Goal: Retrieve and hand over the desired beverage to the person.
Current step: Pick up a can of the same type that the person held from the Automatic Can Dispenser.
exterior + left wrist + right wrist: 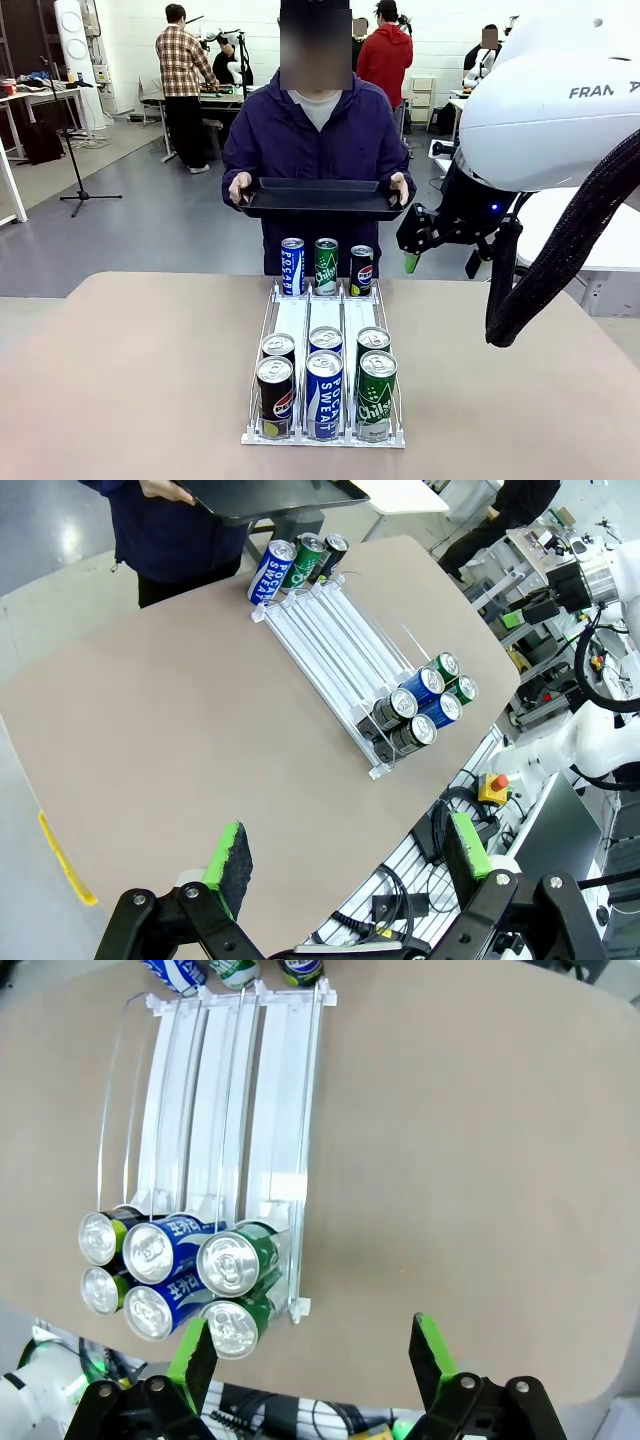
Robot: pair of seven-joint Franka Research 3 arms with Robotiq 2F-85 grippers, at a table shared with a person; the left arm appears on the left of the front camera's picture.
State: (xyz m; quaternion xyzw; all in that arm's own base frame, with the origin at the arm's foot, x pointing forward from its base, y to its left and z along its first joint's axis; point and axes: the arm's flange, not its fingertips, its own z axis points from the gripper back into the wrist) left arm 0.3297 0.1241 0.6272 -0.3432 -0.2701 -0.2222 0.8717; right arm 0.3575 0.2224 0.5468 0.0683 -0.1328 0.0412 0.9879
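So, nothing picked yet: left gripper [347,855] and right gripper [312,1352] hang wide open, empty, above the bench [140,380]; cans [324,385] sit in the rack [296,316]; the person [318,130] holds an empty tray [320,197] at the far side.

Cropped regions, as I see them.
Right wrist view: the far cans [232,970] run off the top edge. Left wrist view: the person [170,535] and tray [270,495] are cut likewise.
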